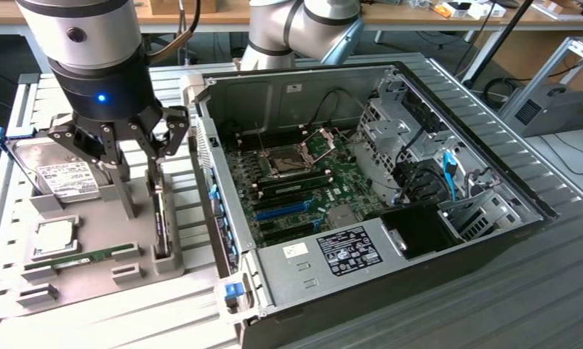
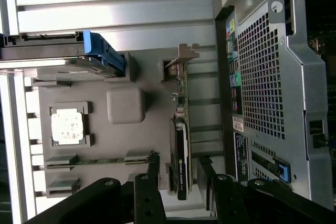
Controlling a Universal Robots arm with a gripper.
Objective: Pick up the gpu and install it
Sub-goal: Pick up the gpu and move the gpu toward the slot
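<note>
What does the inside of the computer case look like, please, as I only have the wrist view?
Observer: The case lies open side up, its green motherboard exposed.
Operator: Is there a free slot on it?
Observer: Yes, a long blue slot with no card in it.
Operator: How low is the hand?
Observer: Its fingers are still above the gpu standing in the grey tray.
</note>
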